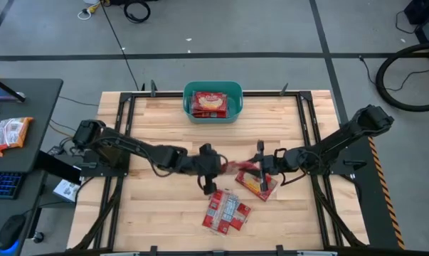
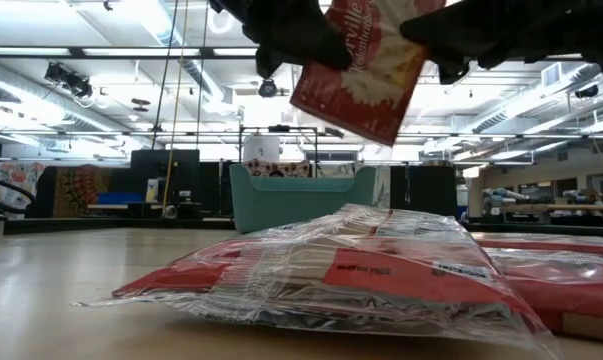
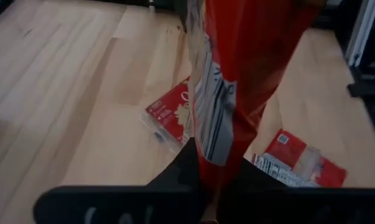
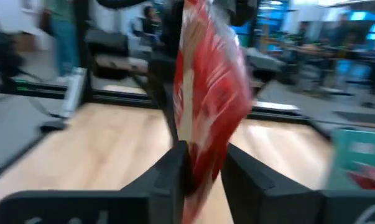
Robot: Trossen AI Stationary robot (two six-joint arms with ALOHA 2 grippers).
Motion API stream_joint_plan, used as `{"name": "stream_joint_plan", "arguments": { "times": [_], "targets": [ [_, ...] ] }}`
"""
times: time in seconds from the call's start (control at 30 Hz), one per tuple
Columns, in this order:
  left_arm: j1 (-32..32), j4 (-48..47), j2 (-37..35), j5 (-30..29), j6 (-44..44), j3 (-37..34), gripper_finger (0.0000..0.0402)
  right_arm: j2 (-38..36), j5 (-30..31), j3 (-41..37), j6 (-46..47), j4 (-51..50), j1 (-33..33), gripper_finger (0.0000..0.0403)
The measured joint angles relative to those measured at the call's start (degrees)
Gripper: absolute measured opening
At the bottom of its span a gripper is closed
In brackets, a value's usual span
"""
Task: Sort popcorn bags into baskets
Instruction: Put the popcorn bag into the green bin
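Observation:
A red popcorn bag (image 1: 239,168) hangs in the air over the table's middle, between my left gripper (image 1: 218,168) and my right gripper (image 1: 261,165), the left shut on it and the right opening. The low view shows it tilted (image 2: 366,70), well above the table. More red bags lie flat near the near edge: a clear-wrapped pile (image 1: 226,211) and one bag (image 1: 259,186) under the right gripper. The teal basket (image 1: 233,91) stands at the far edge with a bag (image 1: 209,104) lying in it. My left gripper (image 3: 215,186) pinches the bag's edge (image 3: 219,163) between its two fingers, coming slanted down from the table's left. The bag is lifted clear, and its red face with a grey label patch (image 3: 212,106) stands edge-on ahead of the fingers. My right gripper (image 4: 206,180) is opening, with the opposite edge of the bag (image 4: 203,155) still between its two fingers (image 4: 168,177), coming level from the table's right. The bag stands edge-on ahead of the fingers, clear of the table.
Black frame rails (image 1: 129,114) border the wooden table on the left, right and far sides. A side desk (image 1: 29,92) to the left carries orange-white packets (image 1: 8,134) and a keyboard (image 1: 1,183). Bare wood (image 1: 164,124) lies between the arms and the basket.

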Motion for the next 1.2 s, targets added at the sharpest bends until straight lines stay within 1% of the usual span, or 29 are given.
{"name": "stream_joint_plan", "arguments": {
  "times": [0.13, 0.2, 0.27, 0.37, 0.5, 0.6, 0.73, 0.8, 0.9, 0.97, 1.07, 1.2],
  "targets": [
    [4.63, -4.0, -3.41, 5.99, -2.04, 0.01, 0.0025, -5.32, 7.54, 0.03, -1.57, -7.39, 0.67, 0.0119],
    [7.23, -7.08, -4.96, 6.91, -2.06, 0.02, 0.0031, -8.15, 10.42, -0.01, -1.58, -11.75, 1.02, 0.0124],
    [9.97, -9.04, -6.1, 7.68, -1.67, 0.02, 0.0034, -10.38, 11.28, -0.01, -1.41, -15.13, 1.08, 0.0126],
    [14.69, -9.72, -7.19, 8.03, 1.2, 0.02, 0.0032, -12.21, 11.39, -0.05, -0.53, -18.69, 1.06, 0.0126],
    [21.03, -11.13, -7.16, 7.96, 5.72, 1.61, 0.0026, -11.98, 11.17, -0.07, -0.4, -19.65, 1.06, 0.0126],
    [24.81, -13.55, -6.35, 7.96, 8.51, 5.02, 0.0027, -11.16, 11.19, -0.05, -0.61, -19.97, 0.97, 0.0126],
    [29.02, -21.25, -5.13, 8.03, 11.61, 11.27, 0.0029, -10.24, 11.17, -0.05, -1.35, -19.76, 0.13, 0.0126],
    [31.19, -26.87, -4.1, 8.39, 12.01, 13.75, 0.0029, -9.89, 11.13, -0.05, -1.39, -19.25, -0.53, 0.0126],
    [35.1, -29.15, -1.98, 11.91, 11.09, 15.37, 0.003, -9.44, 10.37, -0.04, -1.15, -18.08, -1.25, 0.0126],
    [37.52, -28.93, -0.59, 15.06, 10.16, 15.37, 0.003, -9.41, 10.06, -0.07, -1.11, -18.37, -1.36, 0.0126],
    [39.97, -29.14, 1.5, 15.88, 10.02, 15.39, 0.003, -9.19, 9.34, -0.05, -1.09, -18.11, -1.36, 0.0126],
    [43.09, -26.19, 3.48, 18.03, 8.95, 15.39, 0.0031, -8.98, 8.58, -0.05, -1.24, -17.96, -1.36, 0.0126]
  ]
}}
